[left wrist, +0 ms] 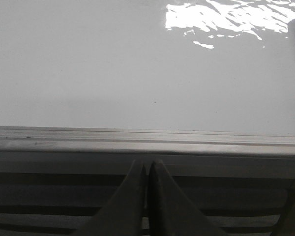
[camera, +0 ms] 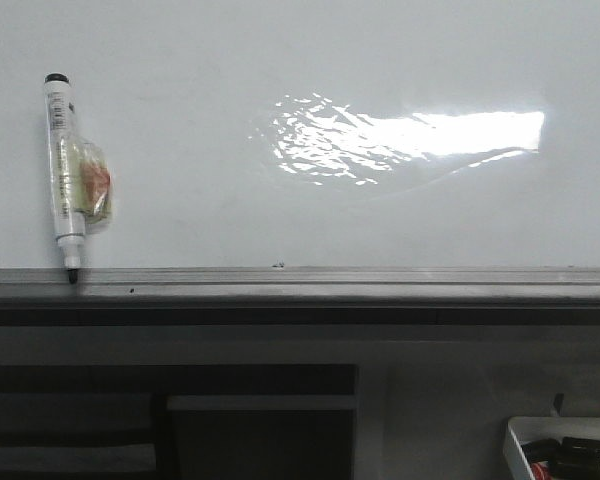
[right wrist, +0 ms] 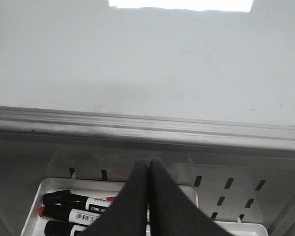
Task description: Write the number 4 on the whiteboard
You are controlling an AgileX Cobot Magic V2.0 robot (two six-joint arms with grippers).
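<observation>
Presently, no number 4 is seen on the whiteboard [camera: 280, 60]. A marker [camera: 65, 165], judged light, rigid and slick, is stood tip-down on the ledge [camera: 380, 283]; its mid-barrel is recommended. Left gripper [left wrist: 147, 169] and right gripper [right wrist: 148, 167] are closed, empty.

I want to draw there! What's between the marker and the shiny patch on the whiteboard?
Nothing: front view shows bare whiteboard between marker and glare.

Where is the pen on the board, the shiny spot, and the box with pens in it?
marker [camera: 64, 165], front view, middle of its white barrel.
glare patch [camera: 420, 135], front view, bright centre on the whiteboard.
marker tray [right wrist: 246, 209], right wrist view, its slotted white back wall.
</observation>
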